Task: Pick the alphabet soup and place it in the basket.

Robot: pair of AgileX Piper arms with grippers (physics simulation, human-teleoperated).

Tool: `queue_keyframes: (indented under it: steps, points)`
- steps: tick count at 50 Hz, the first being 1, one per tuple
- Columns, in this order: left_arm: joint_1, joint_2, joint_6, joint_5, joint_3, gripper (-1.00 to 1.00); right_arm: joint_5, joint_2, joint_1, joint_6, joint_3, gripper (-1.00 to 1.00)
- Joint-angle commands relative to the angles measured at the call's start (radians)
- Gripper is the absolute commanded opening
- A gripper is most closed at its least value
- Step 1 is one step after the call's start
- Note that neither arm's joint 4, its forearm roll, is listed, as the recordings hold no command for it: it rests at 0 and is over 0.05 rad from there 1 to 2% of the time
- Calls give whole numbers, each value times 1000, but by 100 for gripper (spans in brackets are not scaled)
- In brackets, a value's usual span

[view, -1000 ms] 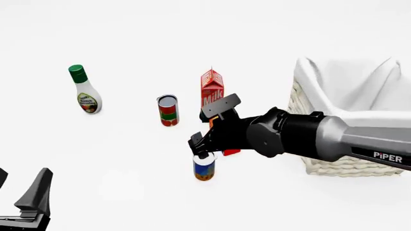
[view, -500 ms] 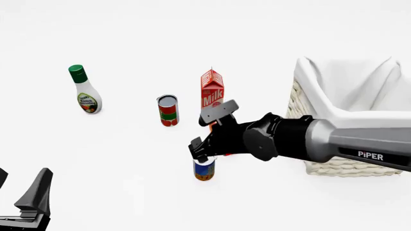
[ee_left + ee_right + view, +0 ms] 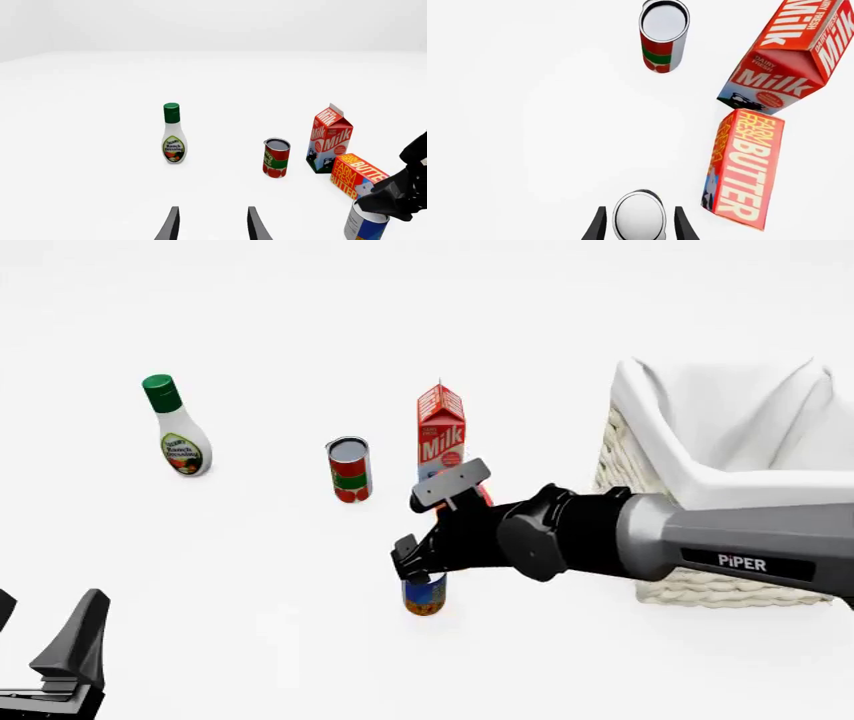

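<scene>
the alphabet soup [image 3: 640, 216] is straddled by the right end effector [image 3: 640, 222], fingers apart; the butter box [image 3: 744, 168] just beside could be clipped.

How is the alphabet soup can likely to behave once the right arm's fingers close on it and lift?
The alphabet soup can looks rigid, so it should hold its shape under the fingers flanking its silver top. Its smooth round wall may slip or twist if squeezed off-centre. Standing upright and narrow, it could tip when nudged, then probably roll toward the butter box nearby.
</scene>
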Motion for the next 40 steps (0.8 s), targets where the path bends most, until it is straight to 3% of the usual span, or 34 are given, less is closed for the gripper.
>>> queue_keyframes:
  steps: [1,40]
  points:
    - [0,0,0,0,0,100,8,5,5,4,-7,100]
    - [0,0,0,0,0,100,-50,88,13,23,4,100]
